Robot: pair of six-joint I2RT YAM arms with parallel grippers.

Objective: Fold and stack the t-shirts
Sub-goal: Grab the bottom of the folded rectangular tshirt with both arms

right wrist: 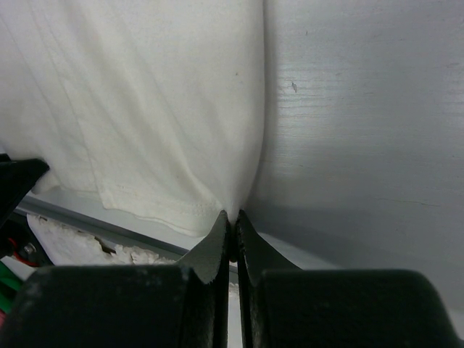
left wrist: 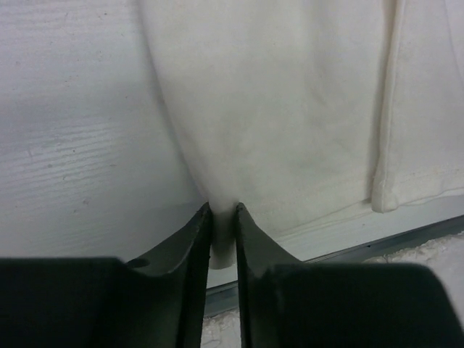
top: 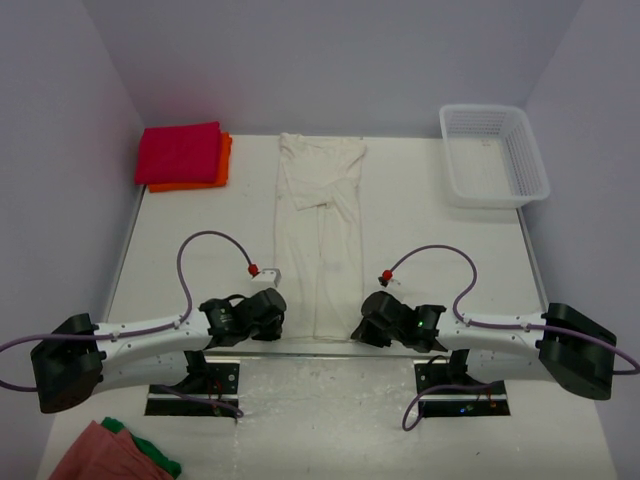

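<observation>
The cream-white t-shirt (top: 320, 230) lies as a long narrow strip down the middle of the table, sleeves folded in at the far end. My left gripper (top: 284, 314) sits at its near left corner. In the left wrist view this gripper (left wrist: 223, 210) is closing on a tuck of the cream fabric (left wrist: 290, 109). At the near right corner, my right gripper (top: 359, 324) is shut on the hem; the right wrist view shows its tips (right wrist: 232, 214) pinching the shirt's edge (right wrist: 145, 109). The magenta-red t-shirt (top: 180, 150) lies folded on the orange one (top: 226, 165) at the far left.
A white mesh basket (top: 480, 108) stands at the far right. Salmon-pink (top: 95, 455) and green (top: 150, 452) cloths lie off the table at the near left. The table's metal front edge (left wrist: 406, 235) runs just on the near side of both grippers.
</observation>
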